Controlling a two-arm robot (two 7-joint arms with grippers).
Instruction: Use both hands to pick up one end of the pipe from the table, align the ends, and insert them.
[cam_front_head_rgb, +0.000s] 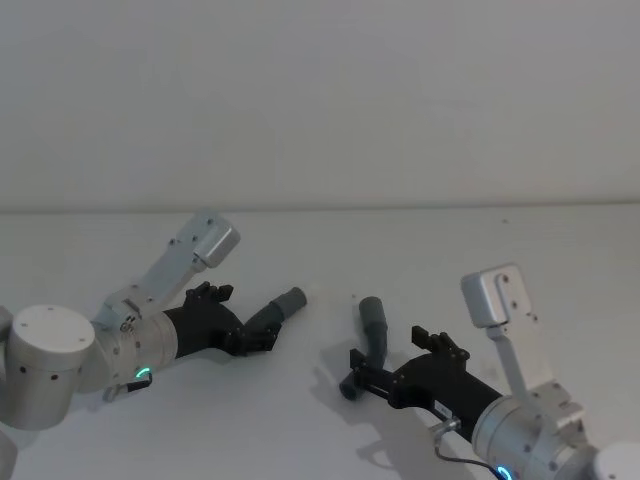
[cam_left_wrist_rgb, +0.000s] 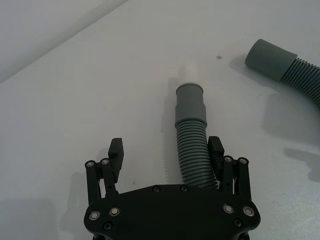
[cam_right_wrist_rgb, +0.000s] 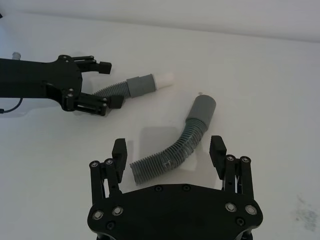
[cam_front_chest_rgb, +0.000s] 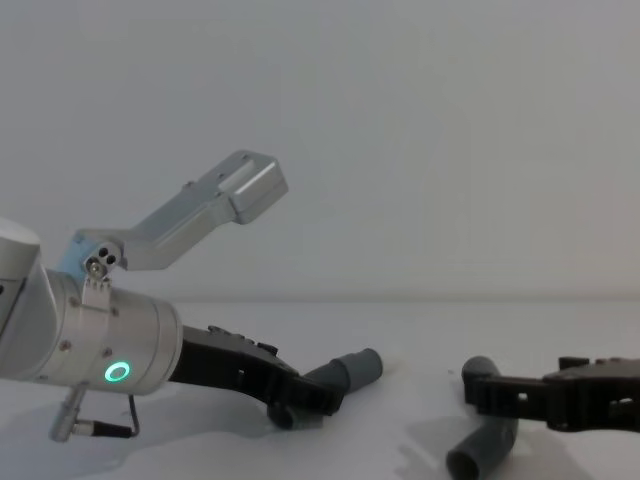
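L gripper (cam_left_wrist_rgb: 165, 146) comes in low from the left, jaws spread wide astride the ribbed run of the collar piece (cam_left_wrist_rgb: 192, 150). One finger (cam_left_wrist_rgb: 215, 149) sits right against the ribs; the other stands well apart w/ bare table (cam_front_head_rgb: 480, 250) between, so no squeeze on it. Past the fingertips that piece ends in its wider collar (cam_left_wrist_rgb: 190, 104) and then the pale spigot (cam_left_wrist_rgb: 189, 73), aimed right and a bit far. In the chest view the collar end looks tilted up a little; can't tell if it's off the surface. R gripper (cam_right_wrist_rgb: 167, 145) reaches in low from the near right, jaws also wide, one finger on each side of the elbow piece (cam_right_wrist_rgb: 172, 154), w/ a gap on both sides. That piece lies on the table in a curve: plain mouth (cam_right_wrist_rgb: 204, 107) at the far end, cut ribbed end near, just beside one fingertip. Spigot and mouth are near each other but apart, w/ a strip of open white surface between, and not lined up: the mouth faces far, the spigot points across toward it. Beyond both pieces a broad band of table runs to its far edge, where the wall starts. Both silver arms stay low at the near corners, L w/ a green ring light (cam_front_chest_rgb: 118, 372).
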